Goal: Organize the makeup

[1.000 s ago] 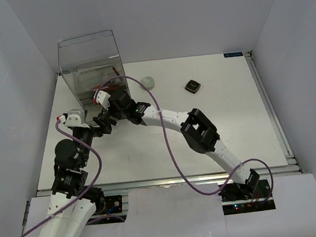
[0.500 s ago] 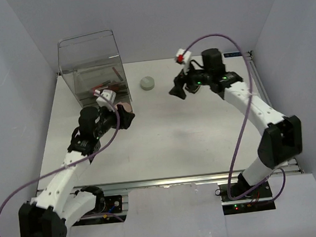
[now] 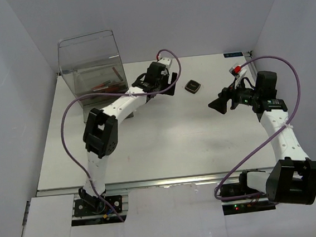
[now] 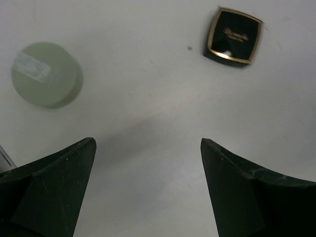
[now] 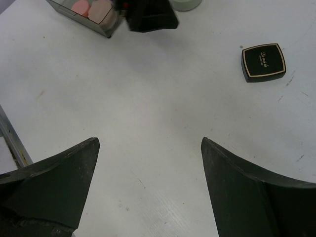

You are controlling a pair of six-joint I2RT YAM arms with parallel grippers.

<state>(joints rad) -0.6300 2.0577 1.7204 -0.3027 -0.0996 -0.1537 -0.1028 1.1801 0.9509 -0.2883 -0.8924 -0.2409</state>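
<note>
Left fingers (image 4: 49, 187) and right fingers (image 5: 49, 187) are standing released, empty. I am judging the left arm nearer: round jar (image 4: 47, 74) lying ahead-left of it, black compact (image 4: 233, 35) ahead-right.

Glossy black compact (image 4: 233, 36) on matt white table (image 4: 148, 103).

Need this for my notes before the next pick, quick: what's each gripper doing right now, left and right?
Left gripper: open, holding nothing.
Right gripper: open, holding nothing.
</note>
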